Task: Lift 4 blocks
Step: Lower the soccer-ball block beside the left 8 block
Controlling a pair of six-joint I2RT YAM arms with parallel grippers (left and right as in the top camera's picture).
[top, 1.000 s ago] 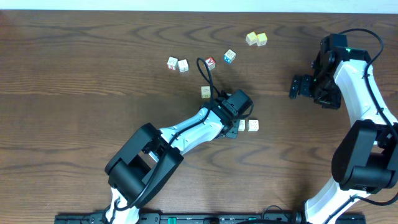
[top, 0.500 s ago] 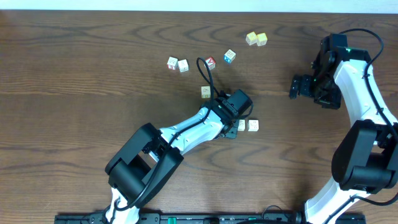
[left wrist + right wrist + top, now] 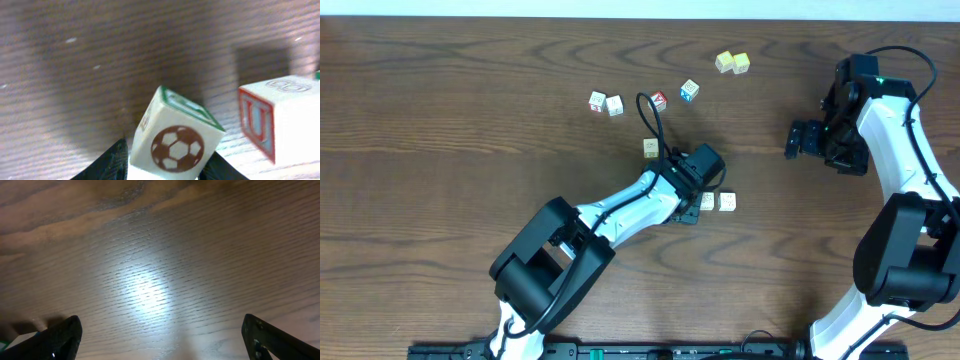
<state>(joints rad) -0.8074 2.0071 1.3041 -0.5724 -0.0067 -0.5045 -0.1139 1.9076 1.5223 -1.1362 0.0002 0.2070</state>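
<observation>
Cream-white soccer-print cube [image 3: 172, 140] sits tilted, top corner up-left, between left gripper's part-open jaws. Red-lettered cream cube [image 3: 280, 120] lies just right of it. Both are mid brown wooden table [image 3: 470, 120], well apart from its edges. Right gripper [image 3: 160, 337] is spread wide.

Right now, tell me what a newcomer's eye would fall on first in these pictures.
The cream block with a brown soccer ball, tilted between the left jaws, fills the left wrist view, with a red-lettered block beside it. From overhead, the white left arm stretches diagonally across the dark wood table to that pair, while more cubes lie scattered beyond it.
</observation>
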